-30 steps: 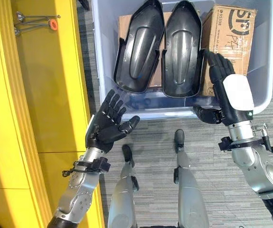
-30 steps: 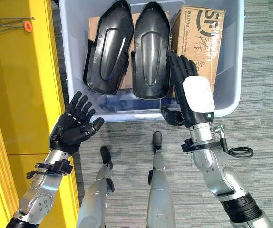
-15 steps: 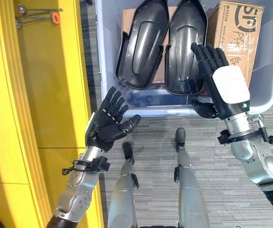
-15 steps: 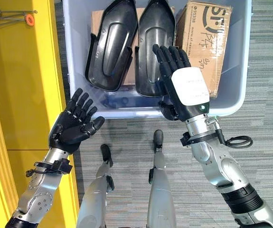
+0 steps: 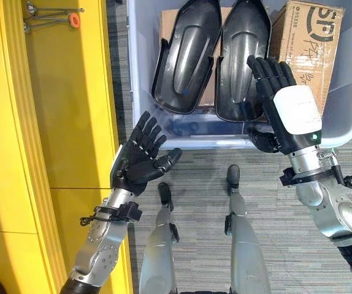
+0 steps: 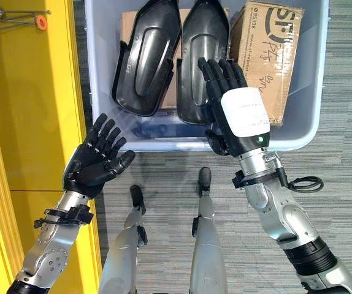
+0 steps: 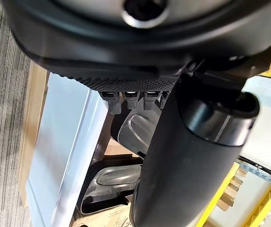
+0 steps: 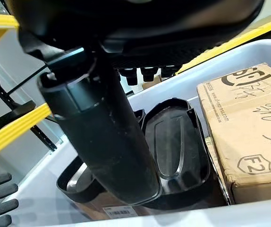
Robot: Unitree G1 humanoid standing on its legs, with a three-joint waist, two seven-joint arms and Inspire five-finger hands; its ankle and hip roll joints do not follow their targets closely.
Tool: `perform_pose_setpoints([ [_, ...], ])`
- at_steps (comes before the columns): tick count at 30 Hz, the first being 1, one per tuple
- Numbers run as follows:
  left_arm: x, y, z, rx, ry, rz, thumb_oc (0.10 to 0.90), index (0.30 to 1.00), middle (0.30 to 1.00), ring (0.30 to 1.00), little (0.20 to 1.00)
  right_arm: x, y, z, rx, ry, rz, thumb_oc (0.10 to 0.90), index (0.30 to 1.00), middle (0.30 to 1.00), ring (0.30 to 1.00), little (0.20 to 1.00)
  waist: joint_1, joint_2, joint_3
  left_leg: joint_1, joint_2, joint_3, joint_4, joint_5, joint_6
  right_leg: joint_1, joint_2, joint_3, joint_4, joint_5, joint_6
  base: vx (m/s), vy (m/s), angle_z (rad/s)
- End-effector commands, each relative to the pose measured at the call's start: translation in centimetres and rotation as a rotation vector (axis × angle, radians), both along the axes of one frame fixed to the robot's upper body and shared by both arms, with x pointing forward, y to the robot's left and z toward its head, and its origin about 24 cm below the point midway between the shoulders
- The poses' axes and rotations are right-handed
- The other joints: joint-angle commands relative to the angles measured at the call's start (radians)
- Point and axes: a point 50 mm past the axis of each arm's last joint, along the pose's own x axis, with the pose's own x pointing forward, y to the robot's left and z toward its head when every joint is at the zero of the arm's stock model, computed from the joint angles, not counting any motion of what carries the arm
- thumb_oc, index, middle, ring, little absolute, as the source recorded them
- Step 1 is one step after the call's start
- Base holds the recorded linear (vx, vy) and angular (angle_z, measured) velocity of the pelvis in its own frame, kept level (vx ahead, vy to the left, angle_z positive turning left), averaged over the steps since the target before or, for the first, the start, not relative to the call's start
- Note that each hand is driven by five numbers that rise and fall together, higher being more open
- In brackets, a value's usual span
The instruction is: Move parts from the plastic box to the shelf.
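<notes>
Two glossy black moulded plastic shells (image 5: 213, 58) lean in the pale blue plastic box (image 5: 341, 116); the right hand (image 5: 283, 101) hovers open over one, left hand (image 5: 140, 156) open outside.

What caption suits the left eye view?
Right hand reaches over black parts in the box; left hand waits open beside it.

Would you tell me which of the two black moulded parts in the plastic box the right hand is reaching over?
The one beside the cardboard box: the right hand hovers open over this right-side part, while the other part lies clear, toward the yellow shelf.
</notes>
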Motion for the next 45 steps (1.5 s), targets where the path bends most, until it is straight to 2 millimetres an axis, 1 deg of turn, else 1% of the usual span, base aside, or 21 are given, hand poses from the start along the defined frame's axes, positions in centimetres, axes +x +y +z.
perform_pose_setpoints([
  [1, -0.8, -0.1, 2.3, 0.028, -0.133, -0.039, 0.900, 1.000, 1.000, 1.000, 1.000, -0.5, 1.4, 3.8, -0.027, -0.201, 0.075, 0.900, 1.000, 1.000, 1.000, 1.000, -0.018, -0.007, -0.010, -0.069, -0.012, 0.008, 0.056, 0.002, 0.050, 0.017, -0.045, -0.082, 0.133, -0.176, -0.011, 0.00, 0.000, 0.00],
  [15, -0.6, -0.4, 2.1, 0.044, -0.124, -0.042, 0.900, 1.000, 1.000, 1.000, 1.000, 0.2, 1.5, 3.3, -0.047, -0.180, 0.046, 0.900, 1.000, 1.000, 1.000, 1.000, -0.009, -0.002, -0.010, -0.111, -0.020, 0.004, 0.074, 0.000, 0.054, -0.020, -0.048, -0.082, 0.153, -0.180, -0.012, 0.00, 0.000, 0.00],
  [25, -0.3, -0.9, 2.1, 0.027, -0.127, -0.055, 0.900, 1.000, 1.000, 1.000, 1.000, 1.2, 1.9, 3.3, -0.002, -0.215, 0.024, 0.900, 1.000, 1.000, 1.000, 1.000, 0.000, 0.016, -0.010, -0.126, -0.030, 0.001, 0.082, 0.002, 0.057, -0.039, -0.054, -0.080, 0.167, -0.185, -0.015, 0.00, 0.000, 0.00],
  [34, -0.1, -1.2, 2.1, 0.021, -0.128, -0.076, 0.900, 1.000, 1.000, 1.000, 1.000, 2.2, 2.3, 3.3, -0.051, -0.197, -0.007, 0.900, 1.000, 1.000, 1.000, 1.000, 0.011, 0.027, -0.010, -0.135, -0.035, -0.001, 0.087, 0.001, 0.057, -0.050, -0.060, -0.083, 0.177, -0.188, -0.015, 0.00, 0.000, 0.00],
  [39, 0.0, -1.4, 2.0, 0.022, -0.125, -0.084, 0.900, 1.000, 1.000, 1.000, 1.000, 3.1, 2.2, 3.0, -0.054, -0.178, -0.037, 0.900, 1.000, 1.000, 1.000, 1.000, 0.018, 0.033, -0.010, -0.138, -0.037, -0.004, 0.085, 0.005, 0.058, -0.057, -0.062, -0.085, 0.182, -0.189, -0.016, 0.00, 0.001, 0.02],
  [45, 0.1, -1.6, 2.0, 0.020, -0.125, -0.093, 0.900, 1.000, 1.000, 1.000, 1.000, 3.7, 2.3, 2.7, -0.056, -0.163, -0.051, 0.900, 1.000, 1.000, 1.000, 1.000, 0.025, 0.040, -0.010, -0.144, -0.040, -0.008, 0.087, 0.006, 0.058, -0.063, -0.064, -0.088, 0.188, -0.190, -0.016, 0.00, 0.000, 0.00],
])
